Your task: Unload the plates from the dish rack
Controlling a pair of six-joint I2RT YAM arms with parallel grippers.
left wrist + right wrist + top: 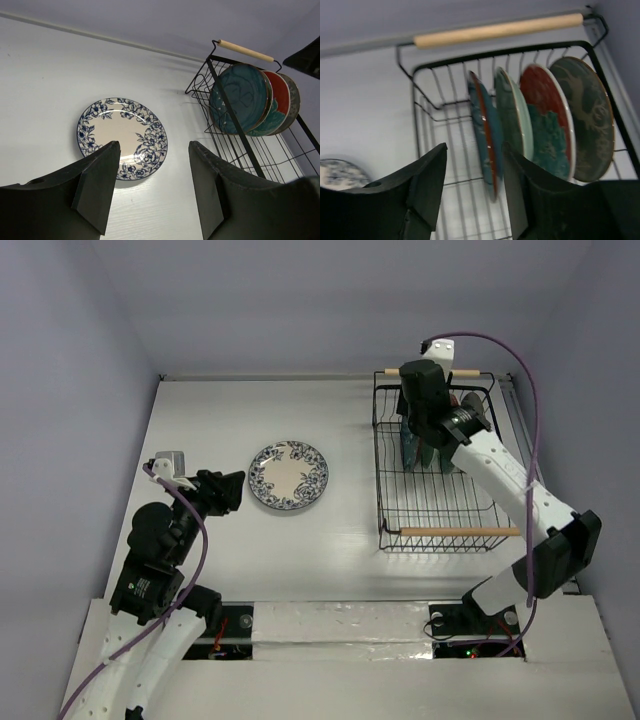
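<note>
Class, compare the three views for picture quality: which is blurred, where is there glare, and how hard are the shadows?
Right wrist view: blurred throughout, the racked plates and dish rack smeared soft. Left wrist view: sharp, with a bright glare patch on the near rim of the floral plate and sheen on the teal plate. Top external view: even light, only faint, soft shadows.

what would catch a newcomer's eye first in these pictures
The white plate with blue flowers lying flat alone on the table, left of the dish rack. Then the four colourful plates standing on edge at the rack's far end, with the right arm's fingers poised over them.
</note>
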